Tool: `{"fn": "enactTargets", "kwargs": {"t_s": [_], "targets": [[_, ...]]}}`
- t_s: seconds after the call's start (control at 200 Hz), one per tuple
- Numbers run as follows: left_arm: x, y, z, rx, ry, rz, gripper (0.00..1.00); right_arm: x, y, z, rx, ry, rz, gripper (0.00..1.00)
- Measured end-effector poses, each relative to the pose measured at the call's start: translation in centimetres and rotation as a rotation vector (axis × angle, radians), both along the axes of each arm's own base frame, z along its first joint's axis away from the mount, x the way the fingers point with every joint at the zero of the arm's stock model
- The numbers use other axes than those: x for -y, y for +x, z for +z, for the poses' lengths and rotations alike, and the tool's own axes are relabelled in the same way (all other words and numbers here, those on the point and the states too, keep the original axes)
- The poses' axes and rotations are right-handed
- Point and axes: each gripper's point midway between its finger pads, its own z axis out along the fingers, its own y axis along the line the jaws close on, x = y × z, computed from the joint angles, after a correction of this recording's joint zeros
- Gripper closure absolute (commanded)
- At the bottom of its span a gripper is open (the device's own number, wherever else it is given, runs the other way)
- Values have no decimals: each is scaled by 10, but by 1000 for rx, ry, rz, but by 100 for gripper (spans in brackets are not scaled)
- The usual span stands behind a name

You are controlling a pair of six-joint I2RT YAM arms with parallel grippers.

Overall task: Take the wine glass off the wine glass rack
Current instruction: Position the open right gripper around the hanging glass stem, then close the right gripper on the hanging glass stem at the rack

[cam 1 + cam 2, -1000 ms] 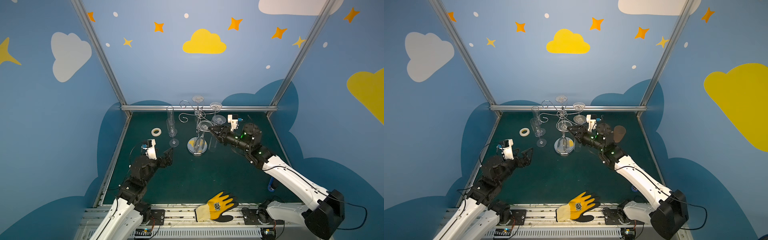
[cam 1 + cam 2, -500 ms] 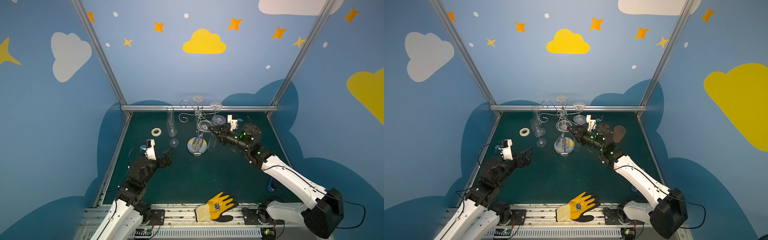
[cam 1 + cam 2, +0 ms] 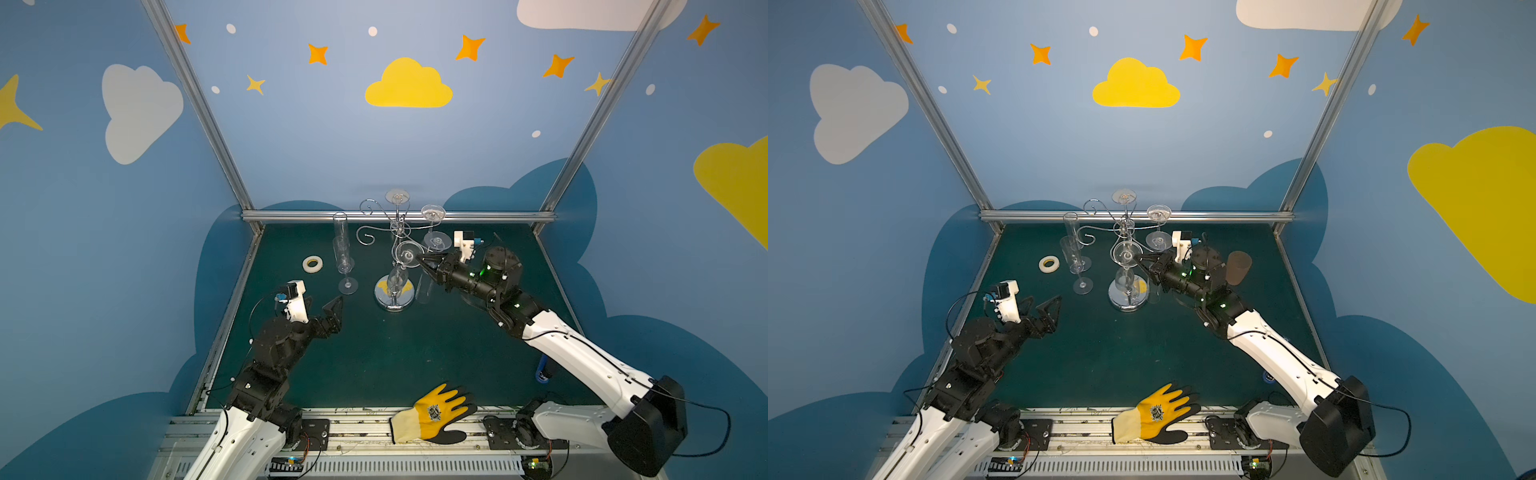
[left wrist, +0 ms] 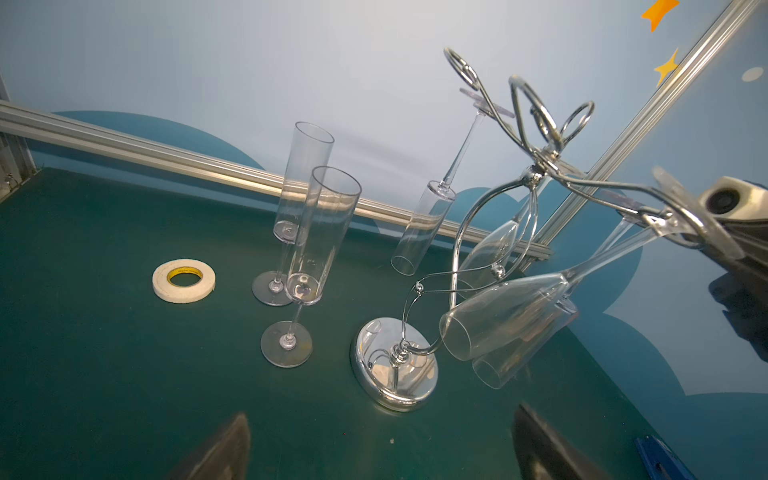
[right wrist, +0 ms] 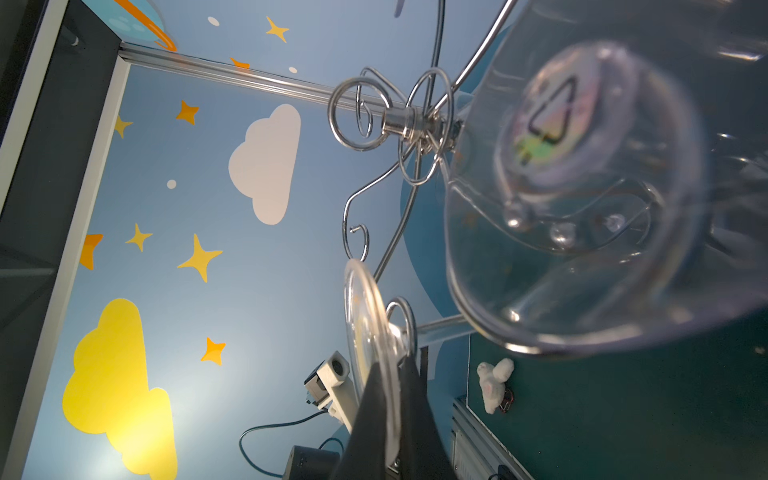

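The chrome wine glass rack (image 3: 394,297) (image 3: 1128,296) (image 4: 395,365) stands mid-table with several clear glasses hanging upside down from its curled arms. My right gripper (image 3: 419,260) (image 3: 1139,259) (image 5: 390,376) is shut on the edge of the round foot of one hanging wine glass (image 3: 409,252) (image 3: 1124,252) (image 4: 511,316) (image 5: 363,316). That glass's stem still sits in a rack arm's loop, and its bowl is tilted. My left gripper (image 3: 322,309) (image 3: 1040,307) (image 4: 382,449) is open and empty, low over the mat in front and to the left of the rack's base.
Two tall flutes (image 3: 345,257) (image 4: 320,232) stand upright left of the rack, with a tape roll (image 3: 312,264) (image 4: 183,280) to the left of them. Another hanging glass's foot (image 5: 573,187) is close by the right wrist camera. A yellow glove (image 3: 436,413) lies on the front rail. A brown cup (image 3: 1237,268) stands at the right.
My right gripper's jaws have closed onto the hanging wine glass's foot. Both arms have stayed about where they were.
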Motion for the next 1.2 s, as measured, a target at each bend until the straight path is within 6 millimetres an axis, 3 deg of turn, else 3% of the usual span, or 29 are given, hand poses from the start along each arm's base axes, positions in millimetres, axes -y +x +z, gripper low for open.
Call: {"fn": "enactTargets", "kwargs": {"t_s": [0.355, 0.731, 1.201], "targets": [[-5, -4, -1, -4, 6, 19, 3, 0, -1, 3, -12, 6, 4, 100], [-7, -6, -1, -2, 5, 23, 3, 0, -9, 26, 4, 34, 18, 100], [-9, -12, 1, 12, 0, 27, 3, -3, -20, 39, -43, 54, 45, 100]]}}
